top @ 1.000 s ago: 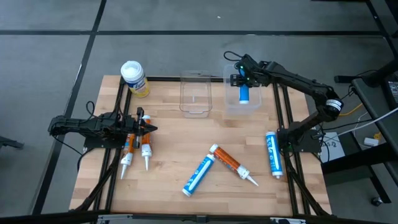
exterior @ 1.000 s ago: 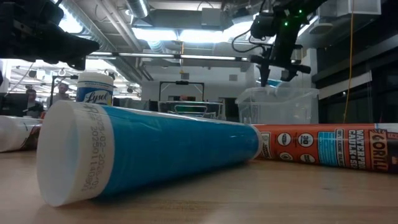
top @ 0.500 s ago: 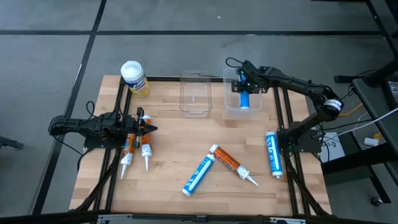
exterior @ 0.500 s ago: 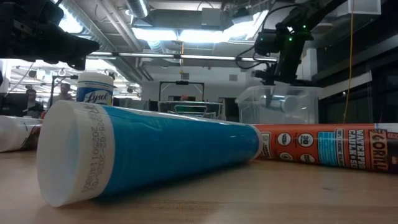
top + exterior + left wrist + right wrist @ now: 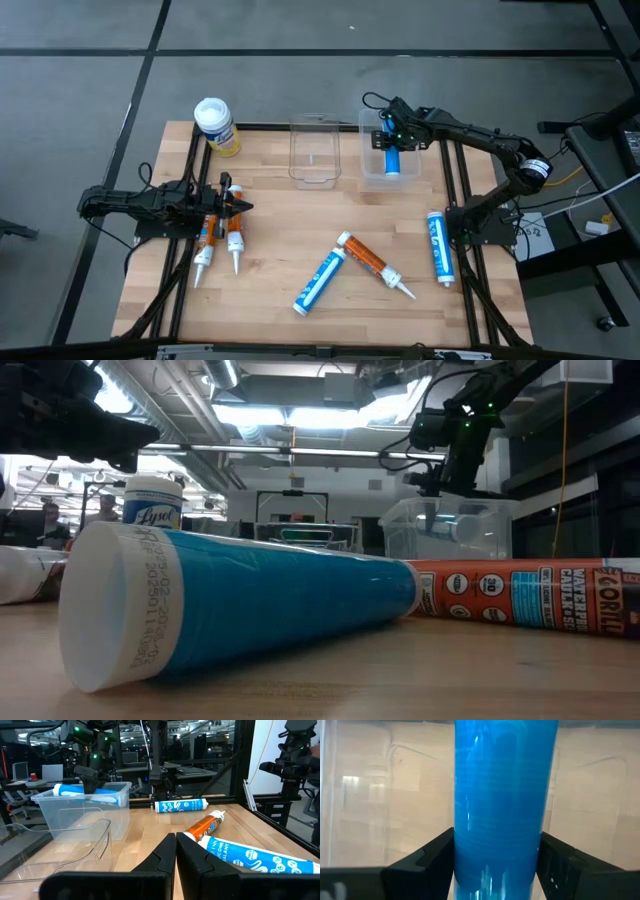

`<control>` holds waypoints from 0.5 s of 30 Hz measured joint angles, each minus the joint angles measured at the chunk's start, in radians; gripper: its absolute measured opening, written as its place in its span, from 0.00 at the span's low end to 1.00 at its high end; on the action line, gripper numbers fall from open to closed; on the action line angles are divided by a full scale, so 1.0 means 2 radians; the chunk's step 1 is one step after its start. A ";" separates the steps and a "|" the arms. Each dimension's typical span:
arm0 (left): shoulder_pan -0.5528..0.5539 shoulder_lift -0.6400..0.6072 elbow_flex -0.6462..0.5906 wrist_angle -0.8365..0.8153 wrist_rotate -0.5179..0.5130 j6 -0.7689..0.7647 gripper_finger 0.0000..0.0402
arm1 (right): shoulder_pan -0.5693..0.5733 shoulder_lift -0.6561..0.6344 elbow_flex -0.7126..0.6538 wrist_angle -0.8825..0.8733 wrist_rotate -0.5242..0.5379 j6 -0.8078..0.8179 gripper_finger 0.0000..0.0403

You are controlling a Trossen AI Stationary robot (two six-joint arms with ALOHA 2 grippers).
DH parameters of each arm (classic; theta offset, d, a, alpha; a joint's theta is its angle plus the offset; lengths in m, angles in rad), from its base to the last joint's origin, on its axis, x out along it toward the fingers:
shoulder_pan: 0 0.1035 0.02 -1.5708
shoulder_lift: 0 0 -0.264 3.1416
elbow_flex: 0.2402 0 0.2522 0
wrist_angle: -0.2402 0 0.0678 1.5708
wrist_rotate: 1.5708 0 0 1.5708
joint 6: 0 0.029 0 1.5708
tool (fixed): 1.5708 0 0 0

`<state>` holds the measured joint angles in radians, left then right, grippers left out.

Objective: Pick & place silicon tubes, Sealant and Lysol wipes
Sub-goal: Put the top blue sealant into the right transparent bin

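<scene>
Lysol wipes (image 5: 214,124) stand at the table's (image 5: 300,225) far left corner from above; my right claw (image 5: 393,142) pinches a blue tube (image 5: 393,157) inside the clear bin (image 5: 385,176). Low view: same bin (image 5: 450,525). Right wrist: fingers (image 5: 422,861) flank the tube (image 5: 502,800). Left claw (image 5: 176,851) pressed together.

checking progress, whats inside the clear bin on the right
One blue tube lies inside the right bin, between the right gripper fingers. Nothing else shows; the gripper covers the bin's far end.
</scene>
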<state>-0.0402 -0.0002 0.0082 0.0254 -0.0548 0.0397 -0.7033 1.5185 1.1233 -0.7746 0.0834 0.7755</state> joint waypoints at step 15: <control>0.000 0.000 0.000 0.000 0.000 0.000 0.03 | 0.000 0.000 0.000 -0.001 -0.003 -0.011 0.65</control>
<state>-0.0402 -0.0002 0.0082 0.0254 -0.0549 0.0398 -0.7029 1.5185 1.1233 -0.7763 0.0774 0.7540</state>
